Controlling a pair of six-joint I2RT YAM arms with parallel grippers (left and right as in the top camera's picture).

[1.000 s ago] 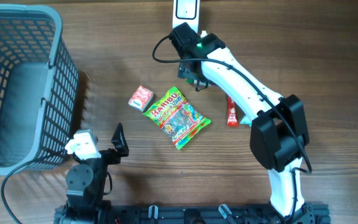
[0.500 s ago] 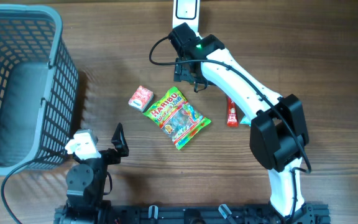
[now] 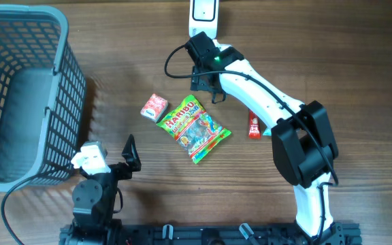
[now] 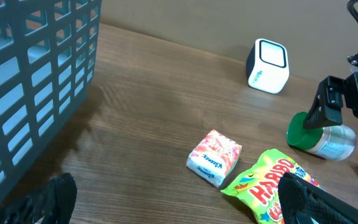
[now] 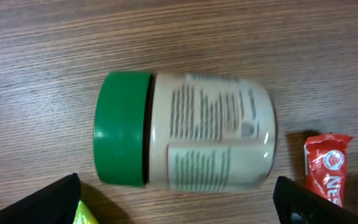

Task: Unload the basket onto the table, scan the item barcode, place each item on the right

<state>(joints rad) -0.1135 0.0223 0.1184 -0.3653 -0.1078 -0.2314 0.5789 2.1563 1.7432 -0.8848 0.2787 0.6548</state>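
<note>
On the wooden table (image 3: 359, 54), the green-lidded jar (image 5: 185, 130) lies on its side just below the right gripper (image 3: 208, 88), whose empty jaws stand spread along the jar's long axis, while the left gripper (image 3: 128, 158), likewise spread, sits well apart by the basket (image 3: 67, 27).

"HARIBO" on candy bag (image 3: 194, 129); jar (image 5: 210, 140) label txt unreadable.

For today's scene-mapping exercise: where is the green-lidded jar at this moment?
In the right wrist view the green-lidded jar lies on its side on the table, directly under the open right pincer, between the Haribo bag and the red packet.
</note>
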